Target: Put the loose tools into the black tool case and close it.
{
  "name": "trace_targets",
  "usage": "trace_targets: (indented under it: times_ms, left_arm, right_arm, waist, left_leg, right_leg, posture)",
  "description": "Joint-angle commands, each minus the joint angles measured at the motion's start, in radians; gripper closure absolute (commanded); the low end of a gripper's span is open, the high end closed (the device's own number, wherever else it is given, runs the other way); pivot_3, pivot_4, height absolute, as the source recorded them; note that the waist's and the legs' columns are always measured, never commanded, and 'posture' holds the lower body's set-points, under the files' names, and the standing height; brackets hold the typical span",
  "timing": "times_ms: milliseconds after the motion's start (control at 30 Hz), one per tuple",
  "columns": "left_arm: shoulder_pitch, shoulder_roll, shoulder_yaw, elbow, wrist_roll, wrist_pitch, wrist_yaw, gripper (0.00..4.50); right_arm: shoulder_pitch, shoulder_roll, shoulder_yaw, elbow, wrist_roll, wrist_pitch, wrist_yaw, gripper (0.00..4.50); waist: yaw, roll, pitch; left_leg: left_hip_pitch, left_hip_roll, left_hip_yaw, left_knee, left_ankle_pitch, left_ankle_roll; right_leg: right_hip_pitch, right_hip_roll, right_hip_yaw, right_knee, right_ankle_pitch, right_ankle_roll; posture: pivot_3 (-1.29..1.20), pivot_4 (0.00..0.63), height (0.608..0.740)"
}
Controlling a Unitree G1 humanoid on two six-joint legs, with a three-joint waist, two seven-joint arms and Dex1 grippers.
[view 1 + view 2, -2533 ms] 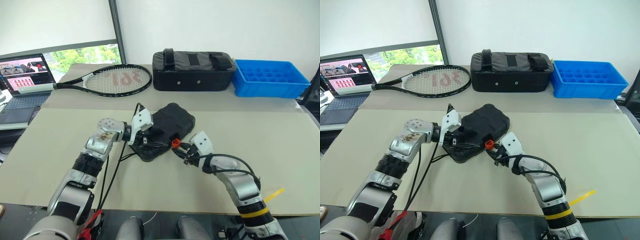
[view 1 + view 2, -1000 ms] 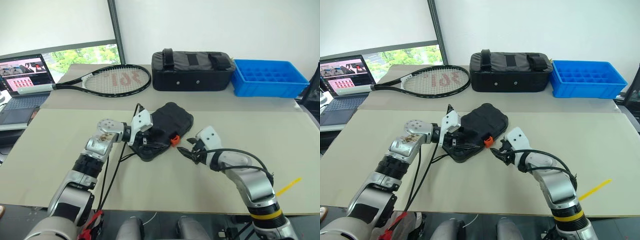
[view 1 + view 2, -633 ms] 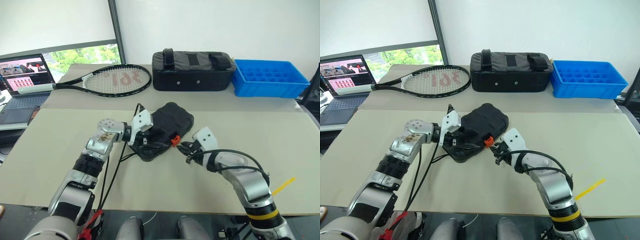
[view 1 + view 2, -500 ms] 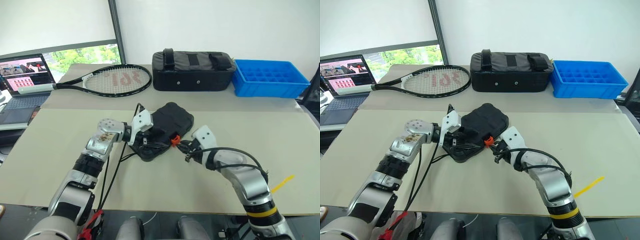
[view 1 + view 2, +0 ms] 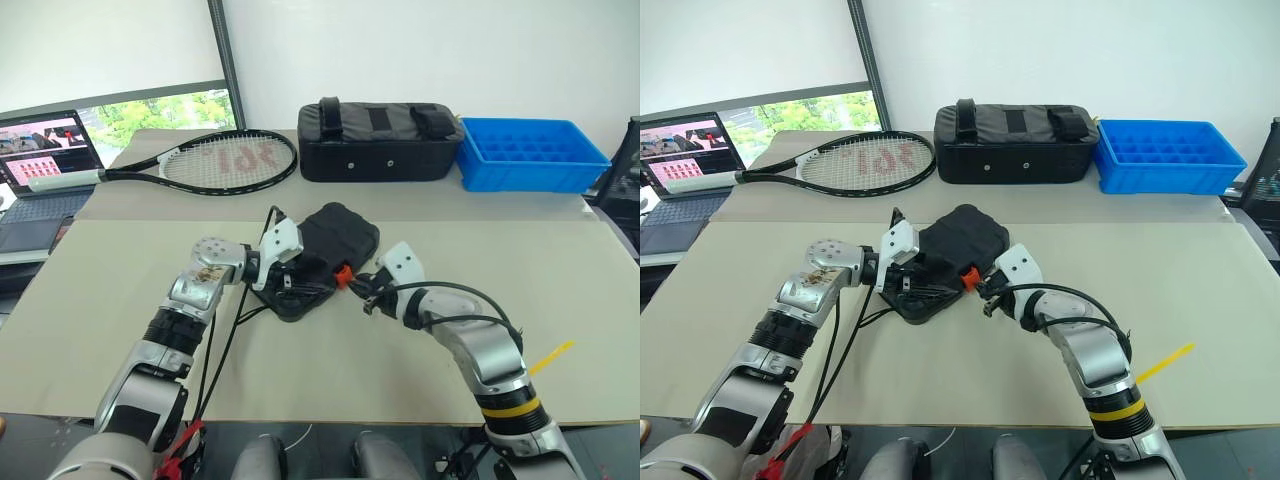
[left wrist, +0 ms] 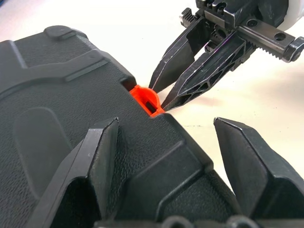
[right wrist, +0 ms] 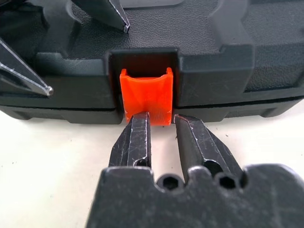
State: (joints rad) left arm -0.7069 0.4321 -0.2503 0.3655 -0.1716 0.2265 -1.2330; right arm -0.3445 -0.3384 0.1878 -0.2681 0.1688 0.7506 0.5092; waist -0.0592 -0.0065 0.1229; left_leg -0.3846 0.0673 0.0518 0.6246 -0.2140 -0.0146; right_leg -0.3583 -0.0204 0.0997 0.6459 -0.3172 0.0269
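Black tool case (image 5: pixel 335 240) lying lid down at table (image 5: pixel 560 270) centre, L gripper (image 5: pixel 290 270) straddling its left end, fingers spread, R gripper (image 7: pixel 159 124) fingers nearly together, tips touching orange latch (image 7: pixel 145 96), nothing grasped.

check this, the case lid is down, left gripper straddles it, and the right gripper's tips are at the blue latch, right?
Almost: the latch is orange, not blue, as the right wrist view shows. The case lid is down, the left gripper straddles it, and the right gripper has its tips at that latch.
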Motion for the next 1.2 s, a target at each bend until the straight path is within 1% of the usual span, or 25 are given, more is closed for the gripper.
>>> trace_targets:
  times_ms: [33, 133, 233, 333, 433, 467, 500, 567, 600, 667, 767, 833, 1000, 1033, 1067, 1133, 1200]
  left_arm:
    - [0.031, 0.001, -0.022, 0.016, 0.018, 0.029, -0.002, 1.09]
    - [0.038, 0.004, 0.007, 0.005, -0.002, 0.035, 0.009, 1.09]
    - [0.056, 0.014, 0.068, -0.041, -0.052, 0.051, 0.018, 1.09]
    - [0.087, 0.040, 0.138, -0.096, -0.097, 0.073, 0.043, 1.09]
    - [0.144, 0.097, 0.227, -0.166, -0.132, 0.096, 0.087, 1.09]
    - [0.169, 0.118, 0.254, -0.191, -0.141, 0.106, 0.101, 1.09]
    - [0.194, 0.137, 0.276, -0.215, -0.149, 0.116, 0.113, 1.09]
    - [0.257, 0.168, 0.331, -0.265, -0.173, 0.136, 0.138, 1.09]
    - [0.289, 0.179, 0.359, -0.290, -0.189, 0.149, 0.154, 1.09]
    - [0.338, 0.190, 0.393, -0.330, -0.211, 0.169, 0.175, 1.09]
    - [0.495, 0.206, 0.457, -0.413, -0.221, 0.167, 0.212, 1.09]
    - [0.578, 0.198, 0.483, -0.451, -0.219, 0.152, 0.243, 1.09]
    - [0.719, 0.183, 0.499, -0.508, -0.225, 0.156, 0.299, 1.09]
    - [0.734, 0.178, 0.499, -0.517, -0.227, 0.152, 0.309, 0.84]
    - [0.751, 0.174, 0.497, -0.526, -0.229, 0.151, 0.316, 0.69]
    - [0.775, 0.170, 0.484, -0.535, -0.215, 0.132, 0.330, 0.10]
    - [0.783, 0.159, 0.476, -0.525, -0.162, 0.089, 0.389, 0.04]
  right_arm:
    - [-0.030, 0.010, 0.009, -0.035, 0.001, -0.032, -0.001, 3.43]
    - [-0.004, -0.015, -0.006, -0.055, 0.010, -0.031, 0.016, 3.43]
    - [0.037, -0.066, -0.040, -0.069, 0.021, -0.059, 0.050, 3.43]
    - [0.084, -0.125, -0.088, -0.062, 0.039, -0.145, 0.106, 3.43]
    - [0.144, -0.197, -0.166, -0.008, 0.064, -0.294, 0.200, 3.43]
    - [0.159, -0.211, -0.198, 0.009, 0.086, -0.324, 0.226, 2.94]
    - [0.170, -0.220, -0.226, 0.025, 0.112, -0.342, 0.250, 2.82]
    - [0.190, -0.254, -0.265, 0.082, 0.122, -0.419, 0.304, 2.13]
    - [0.199, -0.269, -0.281, 0.115, 0.122, -0.461, 0.328, 1.69]
    - [0.207, -0.282, -0.306, 0.161, 0.129, -0.515, 0.360, 1.09]
    - [0.216, -0.298, -0.377, 0.259, 0.179, -0.605, 0.438, 0.05]
    - [0.222, -0.312, -0.405, 0.310, 0.197, -0.651, 0.481, 0.02]
    - [0.218, -0.343, -0.448, 0.426, 0.201, -0.731, 0.538, 0.02]
    - [0.216, -0.349, -0.450, 0.447, 0.198, -0.746, 0.544, 0.01]
    - [0.214, -0.355, -0.453, 0.466, 0.198, -0.759, 0.553, 0.00]
    - [0.210, -0.366, -0.457, 0.495, 0.205, -0.772, 0.569, 0.00]
    - [0.206, -0.376, -0.459, 0.512, 0.210, -0.778, 0.581, 0.00]
  waist:
    - [-0.002, 0.000, 0.000]
    - [-0.003, 0.000, 0.000]
    - [-0.002, 0.000, 0.000]
    - [0.000, 0.000, 0.000]
    - [-0.001, -0.001, 0.001]
    - [-0.001, -0.002, 0.001]
    - [0.000, -0.002, 0.002]
    - [0.002, -0.004, 0.003]
    - [0.007, -0.004, 0.003]
    - [0.014, -0.004, 0.003]
    - [0.017, -0.004, 0.003]
    - [0.018, -0.004, 0.003]
    - [0.023, -0.005, 0.004]
    - [0.023, -0.006, 0.004]
    - [0.023, -0.006, 0.004]
    - [0.023, -0.006, 0.004]
    - [0.022, -0.006, 0.004]
  left_leg:
    - [0.000, 0.000, 0.000, 0.000, 0.000, 0.000]
    - [0.000, 0.000, 0.000, 0.000, 0.000, 0.000]
    - [-0.001, 0.000, 0.000, 0.000, 0.000, 0.000]
    - [-0.003, 0.000, 0.000, -0.001, 0.000, 0.000]
    - [-0.005, 0.000, 0.000, -0.002, 0.000, 0.000]
    - [-0.005, 0.000, 0.000, -0.003, 0.000, 0.000]
    - [-0.004, 0.000, 0.000, -0.004, 0.000, 0.000]
    - [-0.004, 0.000, 0.000, -0.007, 0.000, 0.000]
    - [-0.004, 0.000, 0.000, -0.007, 0.000, 0.000]
    - [-0.003, 0.000, 0.001, -0.008, 0.000, 0.000]
    - [-0.003, -0.001, 0.002, -0.008, 0.000, 0.000]
    - [-0.002, -0.001, 0.003, -0.010, 0.000, 0.000]
    - [-0.001, -0.001, 0.004, -0.010, 0.000, 0.000]
    - [0.000, -0.001, 0.004, -0.010, 0.000, 0.000]
    - [0.001, -0.001, 0.004, -0.010, 0.000, 0.000]
    - [0.002, -0.001, 0.004, -0.010, 0.000, 0.000]
    - [0.001, -0.001, 0.004, -0.010, 0.000, 0.000]
  right_leg:
    - [0.000, 0.000, 0.000, 0.000, 0.000, 0.000]
    - [0.000, 0.000, 0.000, 0.000, 0.000, 0.000]
    - [0.000, 0.000, 0.000, 0.000, 0.000, 0.000]
    - [-0.001, -0.001, 0.000, -0.002, 0.000, 0.000]
    - [-0.004, -0.001, 0.000, -0.004, 0.000, 0.000]
    - [-0.004, -0.001, 0.000, -0.004, 0.000, 0.000]
    - [-0.004, -0.001, 0.000, -0.005, 0.000, 0.000]
    - [-0.004, -0.001, 0.000, -0.005, 0.000, 0.000]
    - [-0.004, -0.001, 0.000, -0.006, 0.000, 0.000]
    - [-0.004, -0.002, 0.000, -0.006, 0.000, 0.000]
    - [-0.004, -0.003, 0.000, -0.006, 0.001, -0.001]
    - [-0.003, -0.005, 0.000, -0.007, 0.003, -0.006]
    - [-0.002, -0.005, 0.000, -0.007, 0.003, -0.007]
    - [-0.001, -0.005, 0.000, -0.007, 0.003, -0.007]
    - [0.000, -0.006, 0.000, -0.007, 0.003, -0.007]
    - [0.000, -0.006, 0.000, -0.007, 0.003, -0.007]
    - [0.000, -0.006, 0.000, -0.007, 0.003, -0.007]
  posture:
    - [0.00, 0.150, 0.708]
    - [0.00, 0.150, 0.708]
    - [0.00, 0.150, 0.708]
    - [0.00, 0.150, 0.708]
    - [0.00, 0.150, 0.708]
    - [0.00, 0.150, 0.708]
    - [0.00, 0.150, 0.708]
    - [0.00, 0.150, 0.708]
    - [0.00, 0.150, 0.708]
    - [0.00, 0.150, 0.708]
    - [0.00, 0.150, 0.708]
    - [0.00, 0.150, 0.708]
    - [0.00, 0.150, 0.708]
    - [0.00, 0.150, 0.708]
    - [0.00, 0.150, 0.708]
    - [0.00, 0.150, 0.708]
    - [0.00, 0.150, 0.708]
